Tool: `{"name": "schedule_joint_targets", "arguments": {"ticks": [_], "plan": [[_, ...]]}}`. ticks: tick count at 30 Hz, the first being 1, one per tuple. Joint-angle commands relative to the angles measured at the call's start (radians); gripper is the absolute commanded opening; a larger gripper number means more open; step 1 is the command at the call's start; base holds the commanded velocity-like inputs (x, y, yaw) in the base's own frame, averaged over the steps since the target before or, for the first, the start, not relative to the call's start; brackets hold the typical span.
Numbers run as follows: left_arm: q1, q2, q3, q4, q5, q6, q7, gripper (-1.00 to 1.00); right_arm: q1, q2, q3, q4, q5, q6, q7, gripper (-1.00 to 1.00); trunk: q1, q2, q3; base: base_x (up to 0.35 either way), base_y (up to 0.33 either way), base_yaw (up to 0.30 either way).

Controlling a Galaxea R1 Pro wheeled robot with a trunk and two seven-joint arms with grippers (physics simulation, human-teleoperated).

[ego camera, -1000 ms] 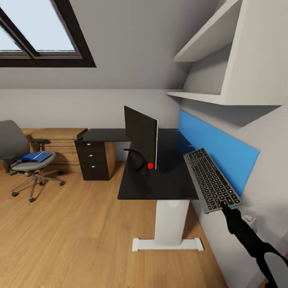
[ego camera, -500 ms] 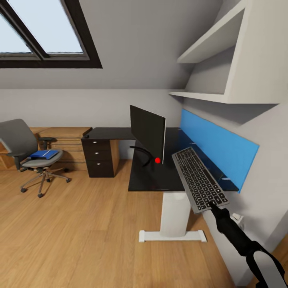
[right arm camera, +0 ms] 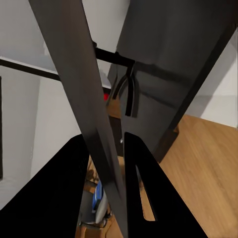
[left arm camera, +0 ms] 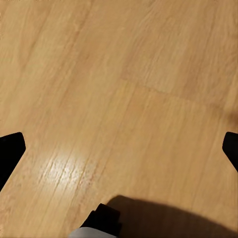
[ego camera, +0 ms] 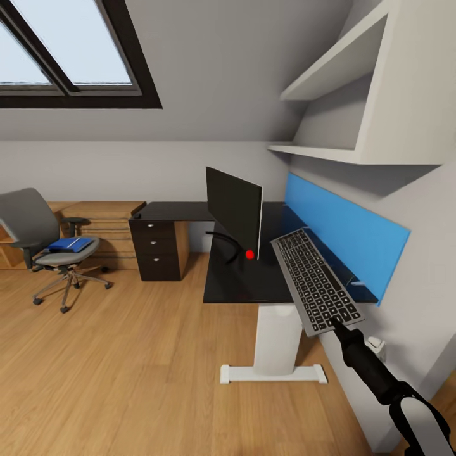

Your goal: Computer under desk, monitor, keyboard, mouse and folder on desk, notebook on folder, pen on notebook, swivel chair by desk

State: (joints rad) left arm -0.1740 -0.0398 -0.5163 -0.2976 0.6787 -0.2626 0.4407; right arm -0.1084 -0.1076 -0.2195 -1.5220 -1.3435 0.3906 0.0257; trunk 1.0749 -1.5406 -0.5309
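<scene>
Your right gripper (ego camera: 334, 325) is clamped on the near short end of the slim grey-framed keyboard with black keys (ego camera: 316, 280), holding it tilted in the air above the right front corner of the glossy black L-shaped desk (ego camera: 237, 278). In the right wrist view the keyboard (right arm camera: 87, 106) runs edge-on between the two black fingers (right arm camera: 139, 191), which pinch it from both sides.

The wide black flat monitor (ego camera: 234, 209) stands upright on the desk top, turned nearly edge-on to you, its red dot at the lower corner beside the keyboard's far end. The bright blue wall panel (ego camera: 345, 233) runs along the desk's right edge. The black drawer unit with silver knobs (ego camera: 155, 247) sits under the desk's left wing.

The grey upholstered swivel chair (ego camera: 44, 244) stands well apart from the desk, on the light wood floor (ego camera: 126, 367) by the left wall. The flat blue folder (ego camera: 69, 244) lies on its seat; something pale rests on it, possibly the pen, too small to tell.

Your left gripper (left arm camera: 119, 148) hangs over bare floor, its dark fingertips (left arm camera: 10, 153) spread wide, holding nothing.
</scene>
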Motion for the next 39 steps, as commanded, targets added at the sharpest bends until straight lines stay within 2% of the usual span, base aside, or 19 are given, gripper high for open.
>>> {"name": "schedule_joint_targets", "arguments": {"ticks": [1, 31, 39], "plan": [[-0.001, 0.001, -0.008, 0.000, 0.011, -0.004, 0.005, 1.00, 0.000, 0.000, -0.001, 0.000, -0.003, 0.005, 0.001, -1.00, -0.004, 0.007, 0.002, 0.000, 0.000, 0.000], [-0.001, 0.001, 0.000, 0.000, 0.013, -0.004, 0.007, 1.00, 0.000, 0.000, -0.003, 0.023, -0.001, 0.004, 0.000, -1.00, -0.119, 0.217, 0.096, -0.319, 0.000, 0.000], [-0.001, 0.002, 0.001, 0.000, 0.013, -0.003, 0.007, 1.00, 0.000, 0.003, 0.010, 0.023, -0.003, 0.004, 0.002, -1.00, -0.150, 0.273, 0.121, -0.053, 0.000, 0.000]]}}
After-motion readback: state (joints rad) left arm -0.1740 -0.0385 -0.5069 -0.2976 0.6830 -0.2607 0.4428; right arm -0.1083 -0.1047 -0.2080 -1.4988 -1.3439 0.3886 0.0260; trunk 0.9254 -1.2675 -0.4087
